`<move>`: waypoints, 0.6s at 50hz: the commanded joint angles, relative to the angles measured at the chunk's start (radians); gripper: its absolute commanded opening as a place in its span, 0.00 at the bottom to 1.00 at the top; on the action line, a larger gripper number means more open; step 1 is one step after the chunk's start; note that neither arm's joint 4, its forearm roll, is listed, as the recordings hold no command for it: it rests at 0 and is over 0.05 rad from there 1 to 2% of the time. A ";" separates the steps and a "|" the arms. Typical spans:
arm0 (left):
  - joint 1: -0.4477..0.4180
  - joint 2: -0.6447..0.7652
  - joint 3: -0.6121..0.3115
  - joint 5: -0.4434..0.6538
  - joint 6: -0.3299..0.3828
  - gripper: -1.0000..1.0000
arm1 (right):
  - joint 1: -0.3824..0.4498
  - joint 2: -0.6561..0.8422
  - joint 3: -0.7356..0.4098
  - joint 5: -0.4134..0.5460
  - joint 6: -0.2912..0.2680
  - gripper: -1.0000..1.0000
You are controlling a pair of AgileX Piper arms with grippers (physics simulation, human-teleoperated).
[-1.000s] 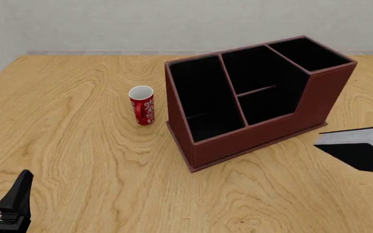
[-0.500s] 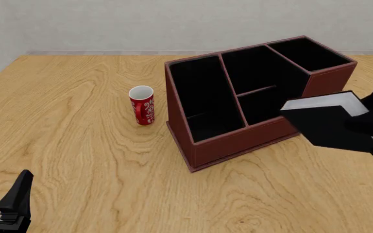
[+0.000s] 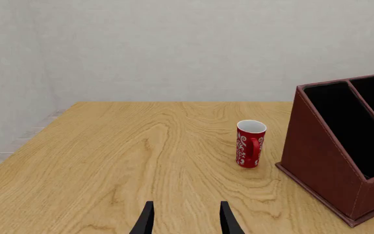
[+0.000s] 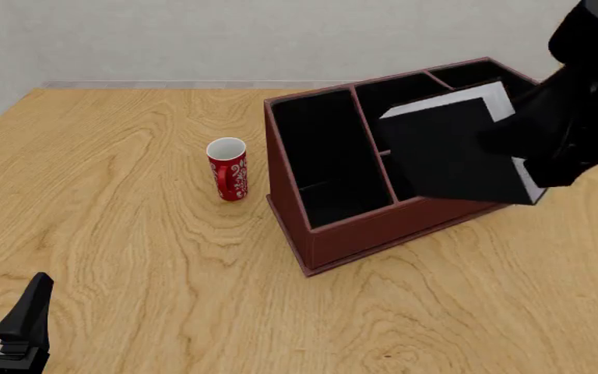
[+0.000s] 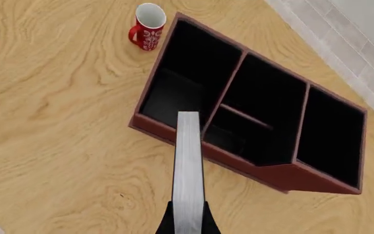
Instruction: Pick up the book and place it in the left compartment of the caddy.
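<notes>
A: One relation decides it: where does the book (image 4: 453,152) sit against the left compartment (image 4: 325,156)?

B: It hangs in the air over the caddy (image 4: 382,226), clamped edge-on in the right gripper (image 5: 188,219), whose fingers close on the two covers. From the front it covers the middle sections, so the target slot lies to its left.

A: And its long axis?

B: In the right wrist view the white page edge runs as a narrow strip straight out from the gripper, its far tip over the front wall near the divider that bounds the left compartment. The strip looks a little off parallel to that divider. I'd judge the book needs a small twist and a shift left before it goes down.

A: Could the left arm help?

B: The left gripper (image 3: 185,222) is low at the near left corner of the table (image 4: 122,234), fingers apart, holding nothing, well away from the caddy. The right arm is plainly the nearer.

A: Anything in the way?

B: The red cup (image 4: 228,169) stands just left of the caddy, outside it, not touching.
</notes>
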 commanded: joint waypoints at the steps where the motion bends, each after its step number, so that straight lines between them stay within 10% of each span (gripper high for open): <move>1: 0.000 0.000 0.000 0.000 0.000 1.00 | 0.122 0.062 -0.107 0.000 0.160 0.00; 30: 0.000 0.000 0.000 0.000 0.000 1.00 | 0.109 0.222 -0.204 0.000 0.184 0.00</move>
